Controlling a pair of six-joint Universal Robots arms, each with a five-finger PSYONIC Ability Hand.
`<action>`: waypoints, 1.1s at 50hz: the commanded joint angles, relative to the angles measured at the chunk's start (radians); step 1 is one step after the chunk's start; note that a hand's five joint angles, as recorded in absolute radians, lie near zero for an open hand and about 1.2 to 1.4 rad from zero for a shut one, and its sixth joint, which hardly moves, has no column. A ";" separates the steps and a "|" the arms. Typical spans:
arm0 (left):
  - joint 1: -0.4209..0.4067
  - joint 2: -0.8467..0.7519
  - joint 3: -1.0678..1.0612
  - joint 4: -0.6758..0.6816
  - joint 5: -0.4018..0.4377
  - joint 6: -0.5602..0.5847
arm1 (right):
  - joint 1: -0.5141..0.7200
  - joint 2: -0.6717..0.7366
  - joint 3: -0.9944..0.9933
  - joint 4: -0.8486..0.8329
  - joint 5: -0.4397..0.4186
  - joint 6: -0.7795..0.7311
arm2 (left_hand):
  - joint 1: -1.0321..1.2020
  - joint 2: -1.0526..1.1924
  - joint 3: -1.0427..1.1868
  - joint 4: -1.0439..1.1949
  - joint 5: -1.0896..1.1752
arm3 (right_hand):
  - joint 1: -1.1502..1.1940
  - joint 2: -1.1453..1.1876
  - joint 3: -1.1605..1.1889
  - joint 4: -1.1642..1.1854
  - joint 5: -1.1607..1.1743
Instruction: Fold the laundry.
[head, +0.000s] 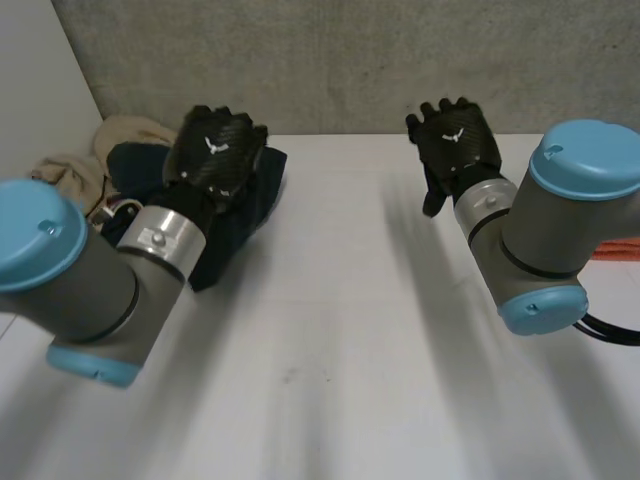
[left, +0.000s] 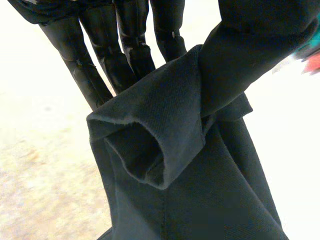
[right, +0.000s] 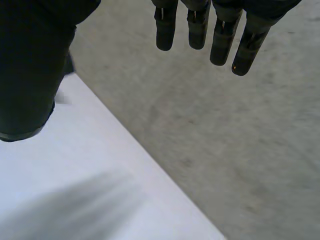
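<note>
At the far left of the white table (head: 330, 350), a dark garment (head: 235, 235) is pinched in a fold between thumb and fingers of the left hand (head: 215, 150), with beige laundry (head: 125, 130) heaped behind. The right hand (head: 455, 140) is held straight-fingered and empty by the far edge.

the left hand (left: 125, 45) reaches down with its fingers (left: 95, 65) nearly straight and side by side, their tips hidden behind a raised fold of a dark garment (left: 200, 200); the thumb (left: 260, 55) presses on the fold from the near side, so the cloth is pinched between thumb and fingers. just under the fingertips a ribbed cuff (left: 165, 115) of the garment stands open like a short tube, its hollow mouth (left: 137, 152) facing outward; the rest of the cloth hangs from the grip over the pale bench (left: 45, 150); beyond the thumb a small red and teal thing (left: 311, 59) peeps in, too blurred to identify.
</note>
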 joint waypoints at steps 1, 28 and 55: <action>-0.098 0.150 -0.097 -0.157 0.036 -0.014 | -0.008 0.006 -0.073 0.058 -0.255 0.049 | 0.267 0.194 0.199 0.196 0.228 | -0.055 -0.078 -0.087 -0.091 -0.100; -0.242 0.549 -0.232 -0.306 0.059 -0.248 | 0.190 0.285 -0.167 0.143 -0.525 -0.115 | 0.267 0.194 0.199 0.196 0.228 | -0.055 -0.078 -0.087 -0.091 -0.100; 0.020 0.357 -0.171 -0.181 0.064 -0.244 | -0.022 -0.233 0.129 0.550 -0.199 -0.152 | 0.267 0.194 0.199 0.196 0.228 | 1.167 1.144 1.135 1.131 1.122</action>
